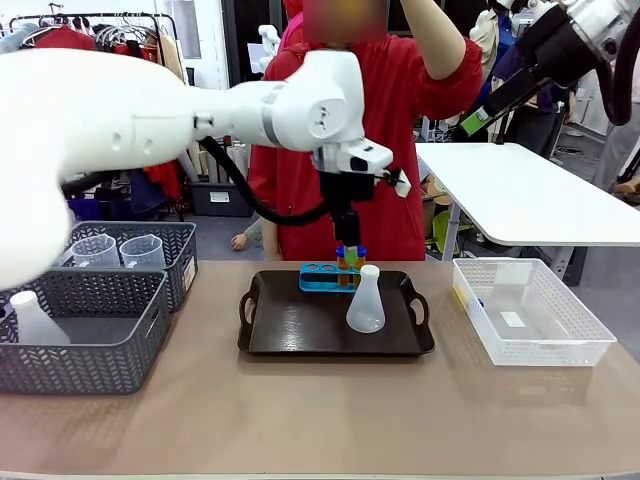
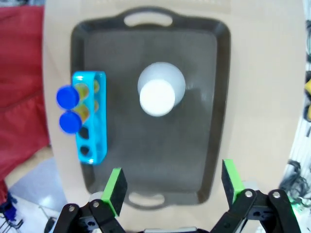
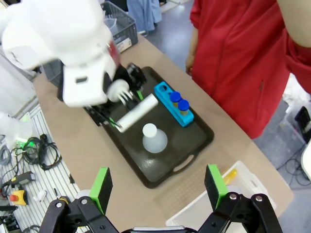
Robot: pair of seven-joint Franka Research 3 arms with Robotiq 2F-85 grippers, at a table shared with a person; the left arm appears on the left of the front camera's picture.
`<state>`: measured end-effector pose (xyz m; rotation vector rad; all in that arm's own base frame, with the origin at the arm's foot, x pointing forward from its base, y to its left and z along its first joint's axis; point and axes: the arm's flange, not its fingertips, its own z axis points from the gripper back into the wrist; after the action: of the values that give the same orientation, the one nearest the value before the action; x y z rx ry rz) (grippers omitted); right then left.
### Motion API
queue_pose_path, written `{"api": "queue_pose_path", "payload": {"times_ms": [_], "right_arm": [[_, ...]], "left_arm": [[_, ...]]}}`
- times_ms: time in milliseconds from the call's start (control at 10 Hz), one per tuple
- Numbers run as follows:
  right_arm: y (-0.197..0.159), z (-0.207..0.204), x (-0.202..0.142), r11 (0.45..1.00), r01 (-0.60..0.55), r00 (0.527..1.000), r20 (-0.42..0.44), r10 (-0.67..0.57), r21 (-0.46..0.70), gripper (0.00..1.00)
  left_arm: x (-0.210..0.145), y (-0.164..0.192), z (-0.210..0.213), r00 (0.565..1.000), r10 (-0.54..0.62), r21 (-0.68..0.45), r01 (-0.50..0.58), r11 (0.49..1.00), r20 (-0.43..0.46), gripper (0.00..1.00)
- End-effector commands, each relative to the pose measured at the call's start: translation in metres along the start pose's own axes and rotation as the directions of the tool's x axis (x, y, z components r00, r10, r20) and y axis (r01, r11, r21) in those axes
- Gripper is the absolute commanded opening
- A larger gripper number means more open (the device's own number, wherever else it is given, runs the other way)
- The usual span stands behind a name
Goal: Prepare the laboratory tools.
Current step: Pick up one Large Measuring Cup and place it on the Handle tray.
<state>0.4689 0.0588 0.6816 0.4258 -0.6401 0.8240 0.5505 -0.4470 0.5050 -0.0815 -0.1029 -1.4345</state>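
Left wrist view: tray [image 2: 194, 145] holds flask [image 2: 157, 97] and blue rack [image 2: 91, 119], two capped tubes [image 2: 68, 97] seated (two holes empty). Front view adds beakers [image 1: 143, 252] in grey basket [image 1: 186, 262]. Left gripper [image 2: 172, 187], right gripper [image 3: 158, 187]: jaws spread.

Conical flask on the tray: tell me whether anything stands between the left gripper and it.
Nothing visible does. The open left gripper hangs above the tray; only bare tray shows between it and the flask. The tube rack stands aside.

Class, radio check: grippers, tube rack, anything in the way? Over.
Left gripper open, above tray. Right gripper open, high. Two tubes in rack; flask beside it.
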Motion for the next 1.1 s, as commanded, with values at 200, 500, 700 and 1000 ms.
{"api": "queue_pose_path", "payload": {"times_ms": [200,500,700,1000], "right_arm": [[0.001,0.001,0.000,1.000,0.003,1.000,0.009,-0.003,0.006,1.00],[0.001,0.001,0.000,1.000,0.003,1.000,0.009,-0.003,0.006,1.00],[0.001,0.001,0.000,1.000,0.003,1.000,0.009,-0.003,0.006,1.00],[0.001,0.001,0.000,1.000,0.003,1.000,0.009,-0.003,0.006,1.00]], "left_arm": [[-0.089,-0.033,0.054,0.985,0.165,0.027,-0.167,0.986,0.047,1.00],[-0.151,-0.027,0.101,0.931,0.355,0.038,-0.359,0.933,0.082,1.00],[-0.198,-0.021,0.119,0.845,0.532,0.038,-0.534,0.844,0.063,1.00],[-0.284,-0.017,0.118,0.630,0.774,0.061,-0.777,0.627,0.062,1.00]]}}
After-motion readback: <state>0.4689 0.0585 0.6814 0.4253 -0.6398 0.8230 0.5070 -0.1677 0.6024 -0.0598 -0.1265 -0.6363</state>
